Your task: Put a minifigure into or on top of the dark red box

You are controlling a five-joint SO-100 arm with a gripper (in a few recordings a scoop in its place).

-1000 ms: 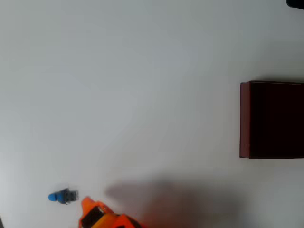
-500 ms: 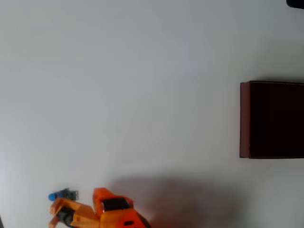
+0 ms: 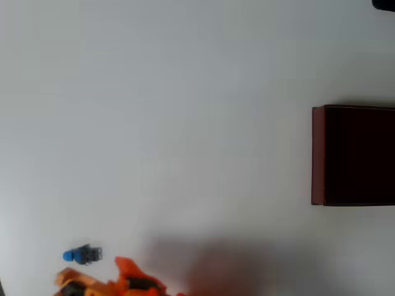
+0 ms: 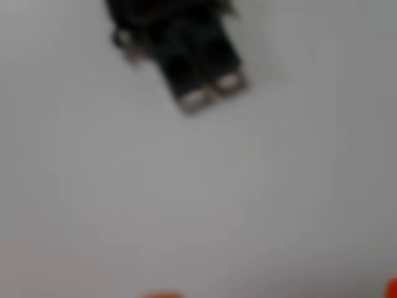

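The minifigure (image 3: 82,254) lies on its side on the white table at the lower left of the overhead view, its blue head pointing left. My orange gripper (image 3: 92,275) sits just below it at the bottom edge, open, with one finger under the figure and the other to its right, neither touching it. In the blurred wrist view the figure's dark body (image 4: 180,53) is at the top, and an orange fingertip (image 4: 161,294) peeks in at the bottom edge. The dark red box (image 3: 318,154) stands far off at the right edge, partly cut off.
A bare white tabletop (image 3: 185,123) spans the room between the minifigure and the box. The arm's shadow (image 3: 222,265) falls along the bottom middle. A small dark object (image 3: 384,4) sits in the top right corner.
The gripper reached left along the bottom edge until its fingers spread under the minifigure, then dropped slightly lower in the picture. Neither the minifigure nor the box has moved.
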